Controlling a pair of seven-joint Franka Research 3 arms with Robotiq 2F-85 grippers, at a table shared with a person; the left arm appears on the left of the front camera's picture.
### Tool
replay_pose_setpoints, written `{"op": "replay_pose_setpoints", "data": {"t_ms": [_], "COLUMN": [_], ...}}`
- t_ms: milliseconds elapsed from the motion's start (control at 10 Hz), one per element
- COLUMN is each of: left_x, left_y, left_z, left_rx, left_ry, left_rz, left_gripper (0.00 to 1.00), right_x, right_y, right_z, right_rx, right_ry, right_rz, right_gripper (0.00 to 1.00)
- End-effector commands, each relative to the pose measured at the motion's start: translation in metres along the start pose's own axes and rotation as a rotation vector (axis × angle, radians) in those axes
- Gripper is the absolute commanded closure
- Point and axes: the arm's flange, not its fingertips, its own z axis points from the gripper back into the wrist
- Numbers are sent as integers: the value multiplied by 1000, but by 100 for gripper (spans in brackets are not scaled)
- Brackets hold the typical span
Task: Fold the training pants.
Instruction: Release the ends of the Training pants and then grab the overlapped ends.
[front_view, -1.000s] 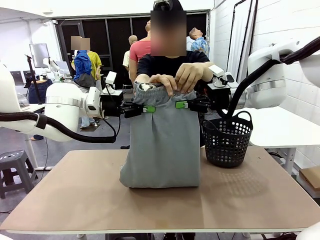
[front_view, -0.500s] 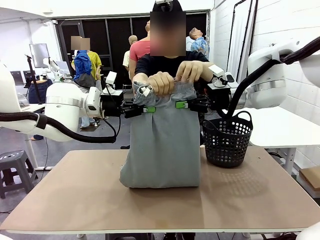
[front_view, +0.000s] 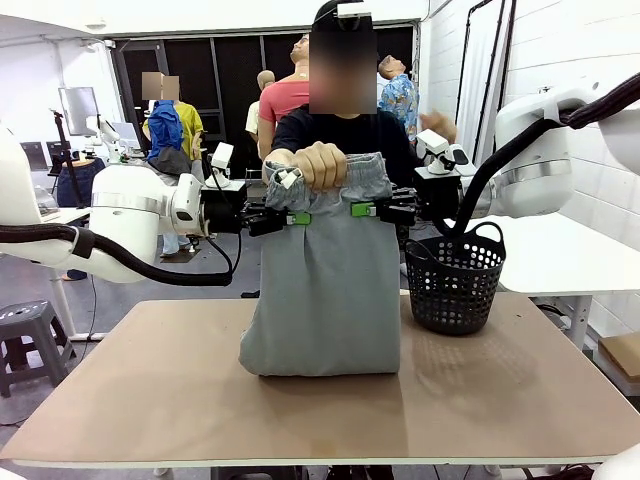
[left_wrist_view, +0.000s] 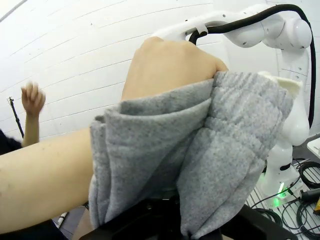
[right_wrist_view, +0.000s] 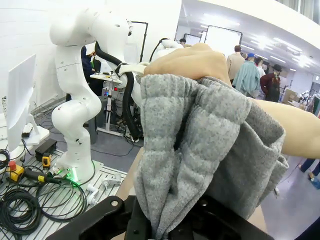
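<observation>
The light grey training pants (front_view: 322, 290) hang upright in the front view, with their folded lower edge resting on the table (front_view: 320, 400). My left gripper (front_view: 297, 218) is shut on their left side just under the waistband. Opposite it, my right gripper (front_view: 362, 210) is shut on the right side at the same height. One hand of the person (front_view: 320, 165) grips the gathered waistband in the middle. The person's other hand (front_view: 437, 125) is raised off to the right, free of the cloth. Both wrist views show bunched grey fabric (left_wrist_view: 210, 150) (right_wrist_view: 200, 145) between the fingers, with the person's fist above it.
A black mesh basket (front_view: 455, 280) stands on the table just right of the pants, below my right arm. The table's front half and left side lie bare. Other people stand far behind the person.
The person has taken one hand off the waistband and raised it to the right; the other hand still holds the middle. Both grippers and the pants have stayed put.
</observation>
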Motion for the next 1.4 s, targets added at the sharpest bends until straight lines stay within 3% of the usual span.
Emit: {"op": "replay_pose_setpoints", "data": {"t_ms": [0, 1300], "left_x": [3, 3], "left_y": [0, 0], "left_z": [1, 1], "left_rx": [5, 5], "left_ry": [-5, -5], "left_rz": [-3, -3], "left_gripper": [100, 100], "right_x": [-1, -1], "right_y": [4, 4], "right_z": [-1, -1], "right_rx": [6, 6], "right_ry": [-6, -6], "right_rz": [4, 4], "right_gripper": [100, 100]}}
